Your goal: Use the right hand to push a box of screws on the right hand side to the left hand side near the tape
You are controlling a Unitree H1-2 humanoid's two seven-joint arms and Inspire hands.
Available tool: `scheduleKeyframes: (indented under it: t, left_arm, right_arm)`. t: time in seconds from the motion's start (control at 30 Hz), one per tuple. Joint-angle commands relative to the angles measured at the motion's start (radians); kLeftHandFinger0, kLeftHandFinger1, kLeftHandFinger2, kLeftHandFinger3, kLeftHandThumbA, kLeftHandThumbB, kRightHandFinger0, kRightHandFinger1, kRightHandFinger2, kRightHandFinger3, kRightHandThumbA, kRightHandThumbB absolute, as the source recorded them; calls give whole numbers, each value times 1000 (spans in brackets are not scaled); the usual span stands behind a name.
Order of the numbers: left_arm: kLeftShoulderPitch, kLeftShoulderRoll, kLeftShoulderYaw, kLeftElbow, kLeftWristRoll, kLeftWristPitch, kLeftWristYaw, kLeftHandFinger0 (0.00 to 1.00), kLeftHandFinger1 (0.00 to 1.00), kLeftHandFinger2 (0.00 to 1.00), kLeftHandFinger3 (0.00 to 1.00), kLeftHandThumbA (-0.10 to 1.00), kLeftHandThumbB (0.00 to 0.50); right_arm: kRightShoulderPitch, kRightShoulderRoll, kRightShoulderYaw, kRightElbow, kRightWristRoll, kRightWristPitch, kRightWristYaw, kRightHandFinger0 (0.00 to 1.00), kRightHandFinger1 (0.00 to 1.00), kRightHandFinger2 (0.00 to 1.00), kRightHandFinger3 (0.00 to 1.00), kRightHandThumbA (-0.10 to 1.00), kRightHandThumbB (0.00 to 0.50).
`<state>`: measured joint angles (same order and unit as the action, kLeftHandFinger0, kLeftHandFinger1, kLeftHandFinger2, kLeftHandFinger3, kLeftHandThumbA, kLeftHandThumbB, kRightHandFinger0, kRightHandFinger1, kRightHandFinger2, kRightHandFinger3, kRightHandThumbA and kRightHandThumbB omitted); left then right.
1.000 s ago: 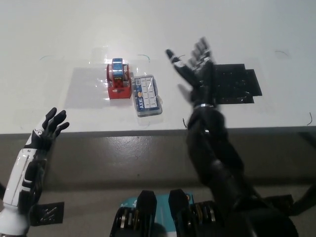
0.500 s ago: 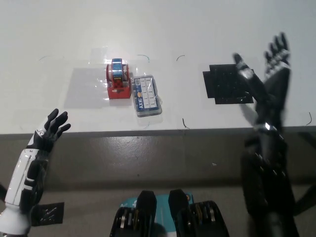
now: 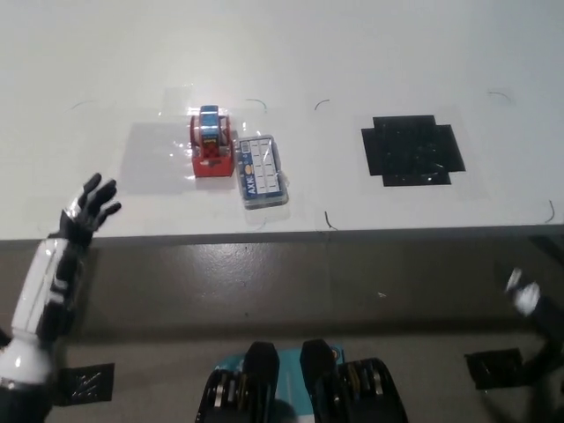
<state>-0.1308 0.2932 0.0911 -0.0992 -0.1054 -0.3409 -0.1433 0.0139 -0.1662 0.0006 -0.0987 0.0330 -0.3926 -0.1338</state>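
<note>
The box of screws (image 3: 263, 170), a clear blue-edged case with a white grid lid, lies on the white table (image 3: 352, 53) left of centre. Its left side touches the red tape dispenser (image 3: 211, 144), which holds a blue roll. My black right hand (image 3: 529, 304) is only a blur at the lower right edge, far from the box. My white left hand (image 3: 86, 211) rests at the lower left, open with fingers spread, just at the table's front edge.
A black cross-shaped mat (image 3: 411, 150) lies on the table's right half. Small black pen marks dot the table surface. On the grey floor strip below lie black squares at lower left (image 3: 84, 381) and lower right (image 3: 493, 368).
My right arm has swung from beside the box out to the right and almost out of view. The box and tape dispenser have not moved. The left hand stayed nearly in place.
</note>
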Motion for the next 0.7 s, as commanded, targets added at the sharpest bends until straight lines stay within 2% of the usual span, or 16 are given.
scheduleKeyframes:
  t: [0.0,0.17,0.2,0.3,0.43,0.57,0.6,0.67]
  left_arm:
    - [-33,31,28,28,0,-45,1,1000,1000,1000,1000,957,133]
    - [-53,27,36,75,-2,-33,-1,1000,1000,1000,1000,937,153]
    - [-57,27,36,92,6,-36,0,1000,1000,1000,1000,938,154]
    - [-68,25,36,136,17,-59,2,1000,1000,1000,1000,942,156]
    - [-77,29,38,174,31,-74,6,1000,1000,1000,1000,950,156]
    - [-79,36,40,205,37,-89,2,1000,1000,1000,1000,944,163]
    - [-73,38,37,204,49,-94,2,1000,1000,1000,1000,970,154]
    - [-42,36,31,195,56,-98,-4,1000,1000,1000,1000,978,109]
  right_arm:
    - [12,-44,74,9,-27,-77,130,1000,1000,1000,1000,1000,241]
    - [-28,-44,92,159,-12,-77,142,1000,1000,1000,1000,1000,275]
    - [-40,-41,88,198,-38,-77,124,1000,1000,1000,1000,1000,253]
    - [-69,-29,74,287,-36,-77,113,1000,1000,1000,1000,1000,255]
    - [-103,-13,56,389,-32,-77,99,1000,1000,1000,1000,1000,233]
    - [-126,5,16,408,51,-77,160,1000,1000,1000,1000,944,213]
    - [-127,9,10,407,53,-77,164,1000,1000,1000,1000,944,220]
    - [-127,13,3,403,50,-77,170,1000,1000,1000,1000,948,191]
